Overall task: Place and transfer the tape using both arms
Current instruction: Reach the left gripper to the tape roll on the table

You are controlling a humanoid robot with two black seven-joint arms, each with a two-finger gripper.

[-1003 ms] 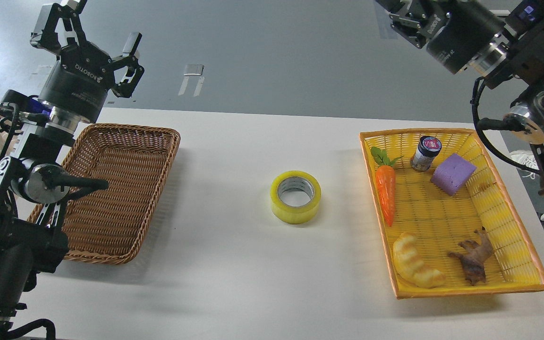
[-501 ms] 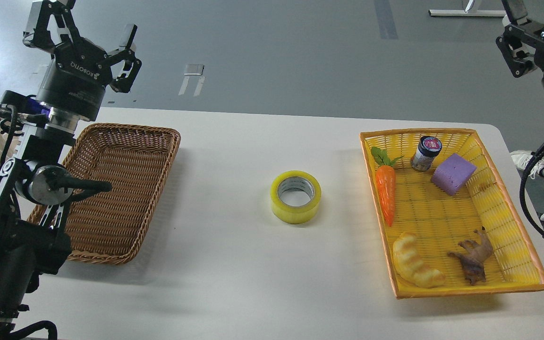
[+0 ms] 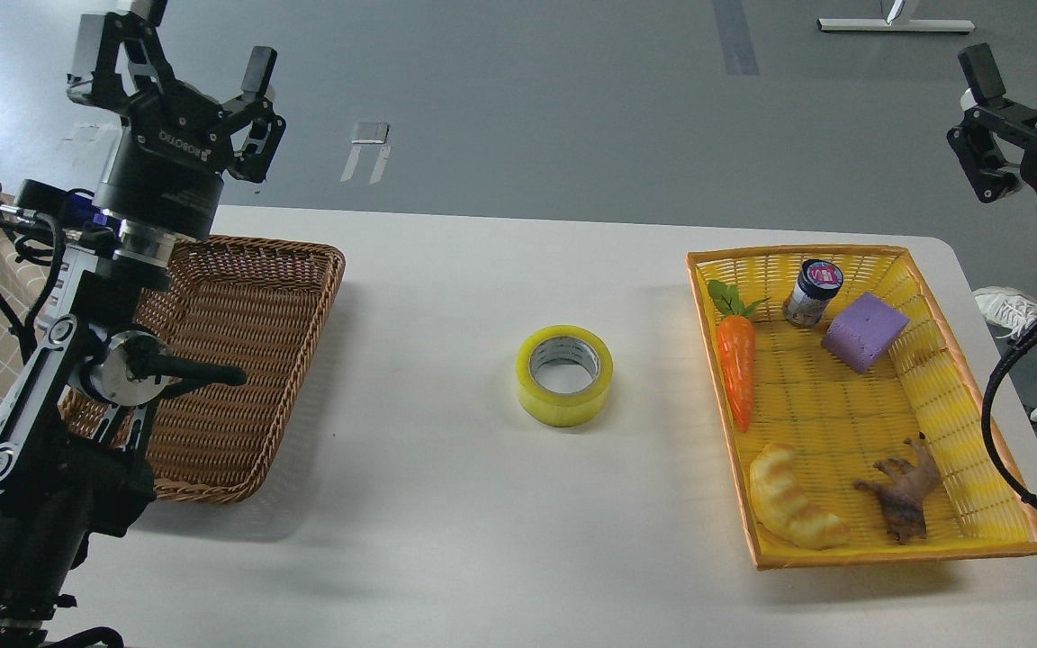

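Head view: yellow tape (image 3: pixel 563 375) lies flat mid-surface (image 3: pixel 446 504), between two baskets. Left end effector (image 3: pixel 185 76) spread open, raised; right end effector also open, raised. Descend centred, straddling the roll.

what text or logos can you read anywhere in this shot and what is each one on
"ROBOTIQ", upside down, on the body of the left gripper.
"OBOTIQ", cut off by the picture's edge, on the right gripper; small print below it on the wrist is too blurred to read.
A red and white label on the lid of the small jar in the yellow basket: too small to read.
Print inside the core of the tape: unreadable.
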